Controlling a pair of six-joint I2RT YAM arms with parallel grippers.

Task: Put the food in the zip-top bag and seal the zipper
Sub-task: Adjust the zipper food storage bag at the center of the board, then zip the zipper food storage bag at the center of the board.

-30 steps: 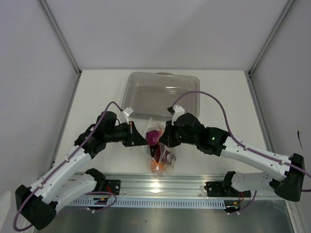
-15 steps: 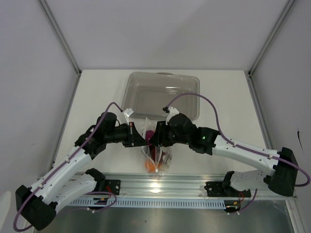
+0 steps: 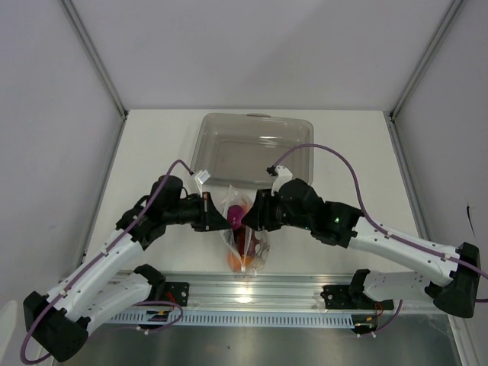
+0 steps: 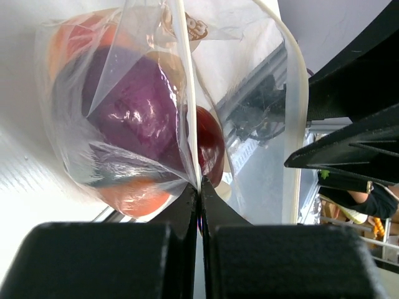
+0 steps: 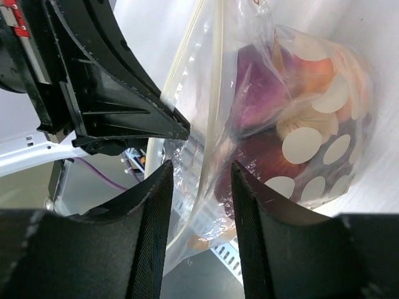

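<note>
- Tray (image 3: 258, 117): middle of the table (image 3: 152, 152), by its far edge.
- Zip-top bag (image 3: 248, 248): before the tray, toward the near edge.
- Food (image 3: 242, 242): inside the bag.
- Left gripper (image 3: 221, 217) at the bag's left, right gripper (image 3: 252, 217) at its right.

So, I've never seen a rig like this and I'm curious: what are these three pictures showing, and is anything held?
Two robot arms are bolted at the near edge of a table. One picture looks down from above; the other two come from a camera on each wrist, looking along its gripper. A grey tray stands at the back. The left gripper is shut on the edge of a clear zip-top bag holding toy food, including a purple ball and an orange. The right gripper is open, one jaw on either side of the bag's mouth edge.
</note>
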